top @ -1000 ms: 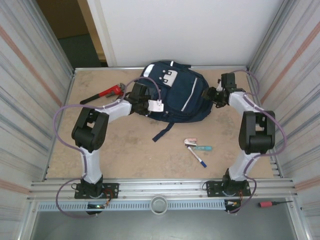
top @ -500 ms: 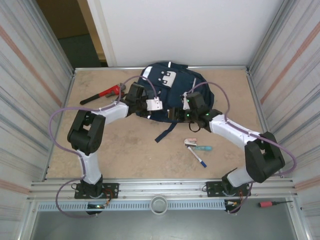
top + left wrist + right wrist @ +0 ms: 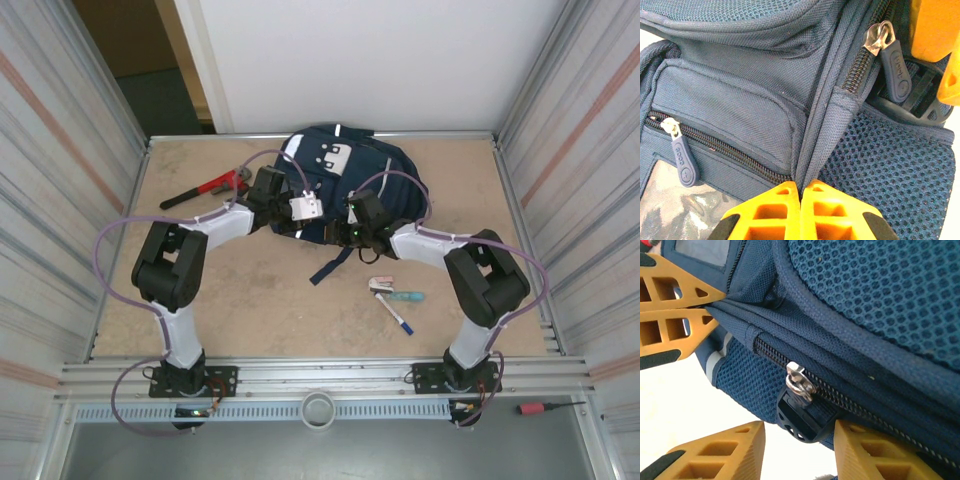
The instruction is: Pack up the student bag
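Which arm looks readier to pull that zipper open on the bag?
The right. The right gripper stands open with the zipper pull between its fingers, while the left gripper is shut on the bag, probably to steady it.

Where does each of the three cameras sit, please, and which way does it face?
Top external: fixed above and behind the bases, looking down at the table and student bag; left arm and right arm show whole.
Left wrist: on the left arm, facing the bag's side seam; left gripper shut on it.
Right wrist: on the right arm, facing the zipper pull; right gripper open either side of it.
Shared: both wrist views show that pull and the other gripper's orange fingers.
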You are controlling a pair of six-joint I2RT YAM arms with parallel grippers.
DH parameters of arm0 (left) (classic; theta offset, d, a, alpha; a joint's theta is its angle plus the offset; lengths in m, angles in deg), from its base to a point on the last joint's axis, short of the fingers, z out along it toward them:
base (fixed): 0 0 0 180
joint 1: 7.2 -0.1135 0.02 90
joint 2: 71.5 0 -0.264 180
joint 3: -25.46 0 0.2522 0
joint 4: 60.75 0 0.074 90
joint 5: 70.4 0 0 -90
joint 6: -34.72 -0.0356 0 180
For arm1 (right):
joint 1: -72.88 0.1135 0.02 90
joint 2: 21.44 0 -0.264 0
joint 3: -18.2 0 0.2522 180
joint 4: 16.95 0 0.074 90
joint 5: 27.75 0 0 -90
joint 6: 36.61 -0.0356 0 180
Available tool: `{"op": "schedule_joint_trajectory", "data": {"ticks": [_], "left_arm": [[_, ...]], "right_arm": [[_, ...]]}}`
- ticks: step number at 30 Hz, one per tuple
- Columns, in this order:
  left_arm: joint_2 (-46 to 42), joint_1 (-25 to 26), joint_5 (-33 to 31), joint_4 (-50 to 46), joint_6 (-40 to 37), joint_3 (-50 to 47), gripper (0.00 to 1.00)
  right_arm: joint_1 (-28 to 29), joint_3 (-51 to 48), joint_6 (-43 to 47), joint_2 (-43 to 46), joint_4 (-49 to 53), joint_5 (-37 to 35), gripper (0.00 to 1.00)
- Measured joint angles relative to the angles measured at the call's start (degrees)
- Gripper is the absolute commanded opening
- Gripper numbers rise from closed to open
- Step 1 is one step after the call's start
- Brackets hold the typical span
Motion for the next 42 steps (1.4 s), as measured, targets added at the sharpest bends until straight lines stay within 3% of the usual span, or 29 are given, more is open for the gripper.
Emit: {"op": "schedule_joint_trajectory", "data": {"ticks": [13, 39, 42], "left_arm": [[0.0, 0.0, 0.0, 0.0, 0.5, 0.0, 0.0], [0.0, 0.0, 0.0, -0.6, 0.5, 0.0, 0.0], [0.0, 0.0, 0.0, -0.6, 0.5, 0.0, 0.0]], "right_arm": [[1.5, 0.6, 0.7, 0.1, 0.1, -5.5, 0.41], [1.0, -1.1, 2.1, -0.2, -1.8, -7.3, 0.0], [-0.1, -2.6, 2.2, 1.3, -1.6, -7.3, 0.0]]}}
